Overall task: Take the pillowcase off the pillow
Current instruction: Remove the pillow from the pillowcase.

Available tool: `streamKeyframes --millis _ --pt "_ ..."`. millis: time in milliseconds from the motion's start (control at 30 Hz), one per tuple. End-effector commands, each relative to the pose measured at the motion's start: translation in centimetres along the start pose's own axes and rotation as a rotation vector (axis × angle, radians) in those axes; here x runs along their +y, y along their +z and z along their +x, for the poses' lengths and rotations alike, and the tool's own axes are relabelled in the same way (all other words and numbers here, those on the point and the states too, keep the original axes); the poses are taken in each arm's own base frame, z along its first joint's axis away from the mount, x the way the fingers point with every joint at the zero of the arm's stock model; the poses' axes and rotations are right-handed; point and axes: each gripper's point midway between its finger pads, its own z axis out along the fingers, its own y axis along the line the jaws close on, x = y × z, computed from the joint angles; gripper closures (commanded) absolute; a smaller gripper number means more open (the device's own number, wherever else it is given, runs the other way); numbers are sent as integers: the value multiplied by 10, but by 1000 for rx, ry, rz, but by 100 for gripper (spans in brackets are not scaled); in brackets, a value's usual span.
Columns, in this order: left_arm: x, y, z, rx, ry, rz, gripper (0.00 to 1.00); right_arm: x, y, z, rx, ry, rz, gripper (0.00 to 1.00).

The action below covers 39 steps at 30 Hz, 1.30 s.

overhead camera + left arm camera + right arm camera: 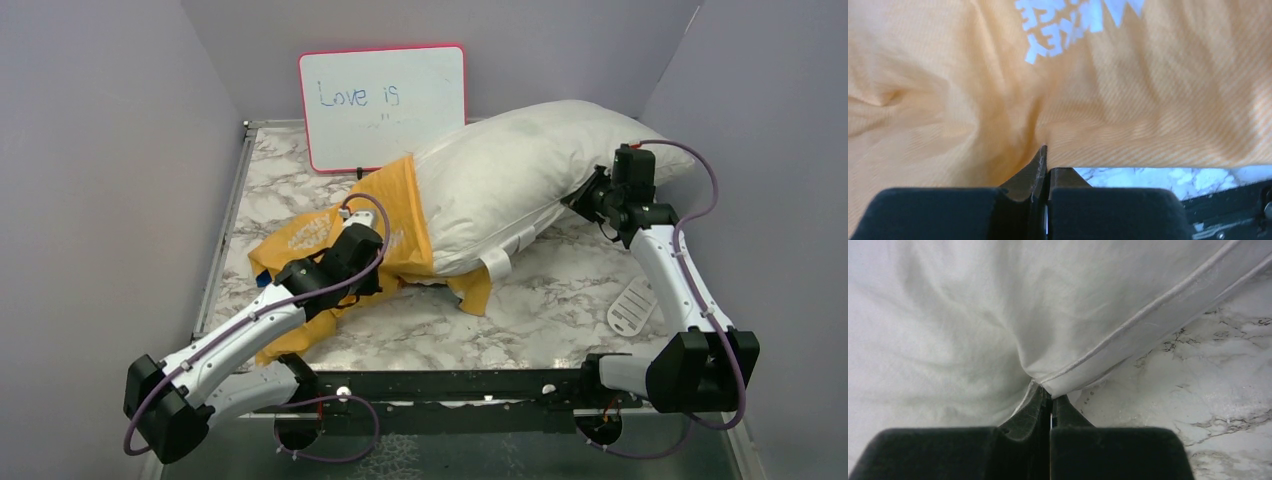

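The plump white pillow (pixel 530 170) lies across the back right of the table, mostly bared, its left end still inside the yellow-orange pillowcase (pixel 408 215). The pillowcase trails left and forward in a crumpled heap, a scrap of blue showing at its left edge. My left gripper (pixel 362 222) is shut on the pillowcase (pixel 973 100) fabric near its white lettering; the cloth puckers at my fingertips (pixel 1040 160). My right gripper (pixel 580 200) is shut on the pillow's (pixel 973 315) piped seam edge at its right front side. A white tag (pixel 497 265) hangs from the pillow's front edge.
A pink-framed whiteboard (pixel 382 105) with blue writing leans against the back wall. A small white slotted disc (pixel 632 306) lies on the marble tabletop (pixel 540 310) by the right arm. Grey walls close in on both sides, and a black rail (pixel 450 385) runs along the near edge.
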Motion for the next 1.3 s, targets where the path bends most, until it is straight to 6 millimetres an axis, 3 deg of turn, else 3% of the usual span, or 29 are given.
streamKeyframes --millis 0,233,433,467,500,600,633,767,933,1033,1167,1267 --pt "56 -26 -36 -154 -202 -213 100 10 -13 -42 -130 -1 -24 99" --pt "138 -106 -97 -369 -334 -585 100 5 -20 -43 -139 -4 -12 99" --pt "157 -152 -127 -499 -308 -722 100 1 -32 -32 -140 -31 -24 99" --pt "154 -154 -131 -504 -282 -695 100 -3 -34 -30 -144 -34 -9 99" --pt "146 -151 -136 -495 -244 -646 93 -6 -37 -28 -146 -40 1 99" --pt "108 -121 -138 -392 -114 -425 42 -9 -41 -17 -127 -47 -4 98" --pt "93 -106 -135 -339 -60 -337 33 -9 -41 -13 -116 -50 -11 98" --pt "48 -57 -124 -193 31 -104 13 -10 -44 -6 -95 -53 -17 96" --pt "17 3 -124 -118 71 43 2 -1 -47 -2 -73 -52 -63 92" --pt "22 41 -115 -34 53 -1 1 0 -46 -2 -66 -53 -67 91" --pt "64 88 -96 26 -10 -213 1 2 -45 -3 -65 -59 -75 90" --pt "90 122 -74 85 -55 -280 1 5 -44 -5 -60 -56 -87 90"
